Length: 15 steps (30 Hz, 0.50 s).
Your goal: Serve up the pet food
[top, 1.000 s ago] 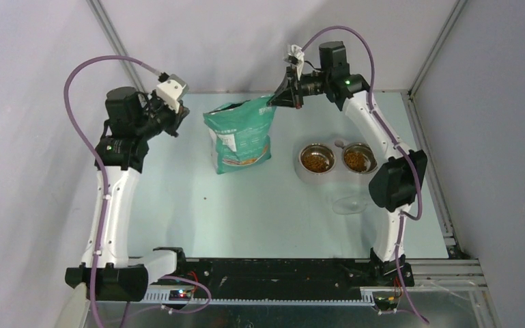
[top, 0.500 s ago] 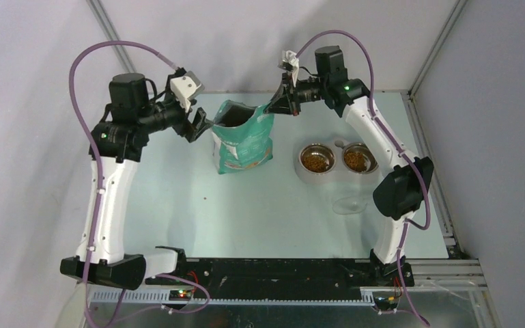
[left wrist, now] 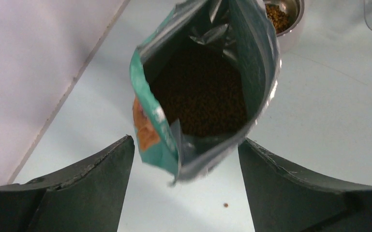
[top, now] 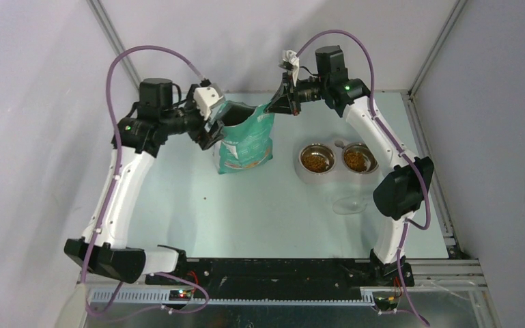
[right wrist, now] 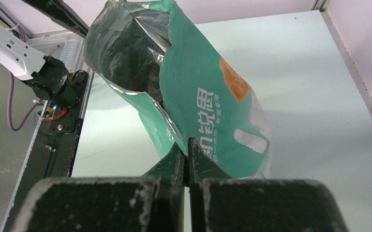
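The pale surface [top: 259,212] sits between grey walls. Your right hand [right wrist: 187,150] is pinched tight on the rim of the green bag [top: 249,143], which stands with its mouth open. Your left hand [left wrist: 186,164] is spread wide, one finger on either side of the bag's opposite rim, with gaps showing. Pet food [left wrist: 198,96] lies inside the bag and in both steel bowls [top: 302,158] beside it.

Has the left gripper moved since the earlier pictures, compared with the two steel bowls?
Yes. The left gripper has travelled rightward, nearer the steel bowls, and now stands at the left rim of the bag, jaws open.
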Tool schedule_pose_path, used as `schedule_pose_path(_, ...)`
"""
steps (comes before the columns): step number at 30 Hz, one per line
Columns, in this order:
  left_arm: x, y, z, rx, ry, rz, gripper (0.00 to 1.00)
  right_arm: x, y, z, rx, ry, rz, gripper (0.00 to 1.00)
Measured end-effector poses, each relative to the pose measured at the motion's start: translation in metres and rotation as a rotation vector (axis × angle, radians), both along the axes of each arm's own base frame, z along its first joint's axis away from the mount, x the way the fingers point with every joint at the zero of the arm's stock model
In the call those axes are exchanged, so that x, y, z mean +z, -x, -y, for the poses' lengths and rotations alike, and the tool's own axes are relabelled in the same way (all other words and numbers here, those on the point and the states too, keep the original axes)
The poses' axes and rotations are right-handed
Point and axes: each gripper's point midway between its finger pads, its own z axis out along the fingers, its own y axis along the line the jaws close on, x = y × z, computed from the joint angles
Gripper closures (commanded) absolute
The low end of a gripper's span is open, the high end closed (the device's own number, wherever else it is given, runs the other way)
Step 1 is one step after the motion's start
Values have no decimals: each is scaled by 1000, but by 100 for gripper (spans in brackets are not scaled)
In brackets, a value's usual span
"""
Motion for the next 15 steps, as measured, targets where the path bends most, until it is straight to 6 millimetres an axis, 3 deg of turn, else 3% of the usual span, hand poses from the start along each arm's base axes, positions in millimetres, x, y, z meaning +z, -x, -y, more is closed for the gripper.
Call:
schedule_pose_path(2, -5, -9, 9, -7, 10, 5, 28, 0, 0, 0, 0, -1, 2, 100)
schedule_pose_path(4, -7, -16, 15, -12, 14, 15, 51, 0, -2, 0, -5, 0, 4, 100)
schedule_pose_path(5, -8, -17, 15, -16, 10, 18, 72, 0, -3, 1, -11, 0, 7, 100)
schedule_pose_path(7, -9, -17, 15, -24, 0, 23, 90, 1, -7, 4, -22, 0, 11, 100)
schedule_pose_path(11, -11, -18, 7, -31, -32, 38, 99, -1, -9, 9, -36, 4, -9, 100)
schedule_pose_path(15, -11, -15, 4, -51, -12, 30, 100, 1, -2, 11, -28, 22, -23, 100)
